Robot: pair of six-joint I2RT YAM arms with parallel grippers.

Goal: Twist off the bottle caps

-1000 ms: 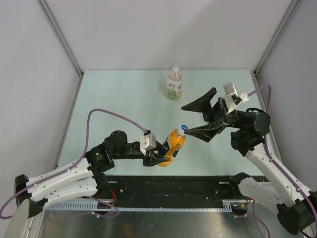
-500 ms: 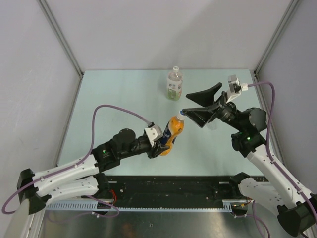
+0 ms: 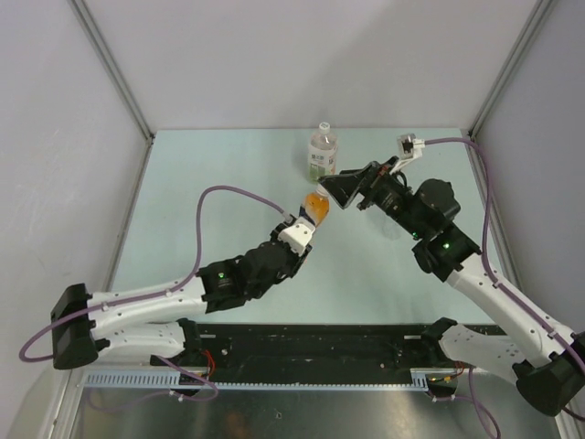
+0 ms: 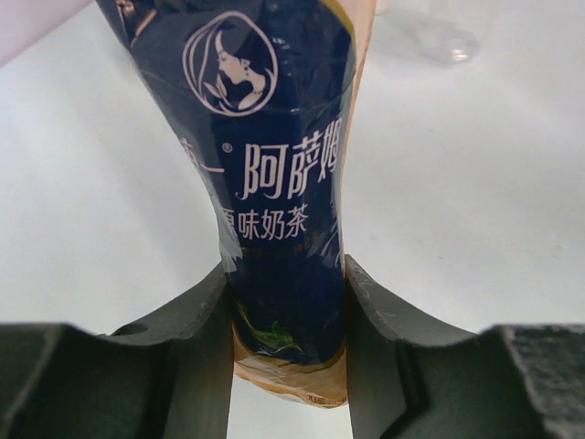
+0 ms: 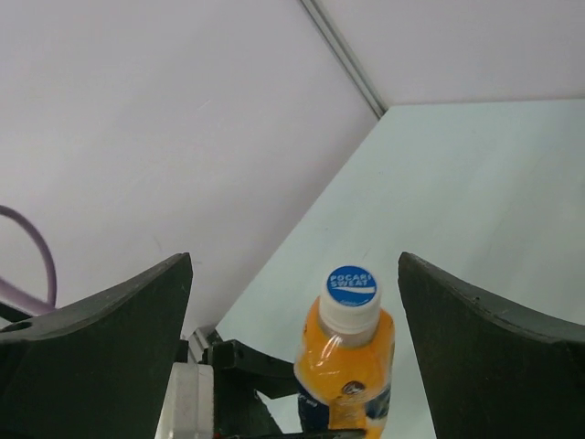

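1. Got the left gripper (image 4: 285, 352) pinching the bottle (image 4: 283, 183) low on its body. One finger pressed against each side of the dark label (image 4: 274, 137), with the bottle's base end poking out just past them toward the wrist camera.
2. Seeing orange drink behind that navy label, plus white script and a little round logo of a woman's head, all in the left wrist view.
3. Looks held up off the table (image 3: 219, 183) and tilted, neck end aimed away from the left arm and over at the right one.
4. Got the right gripper (image 5: 294, 263) spread wide and gripping nothing, one finger off to each side of the bottle's top.
5. Spotting the cap (image 5: 351, 285) screwed on the bottle's neck: blue top with white lettering, white skirt under it. Sits in the gap between those spread fingers, apart from both of them.
6. Can make out only that cap's white skirt from the top camera. Partly tucked under the right gripper there, with the bottle's orange upper body and a bit of navy label showing beside the black finger.
7. Also got a clear bottle (image 3: 322, 155) standing upright just beyond the bottle, toward the back wall, whitish cap (image 3: 323, 127) on top. Touched by neither gripper, though close behind the right one's far finger.
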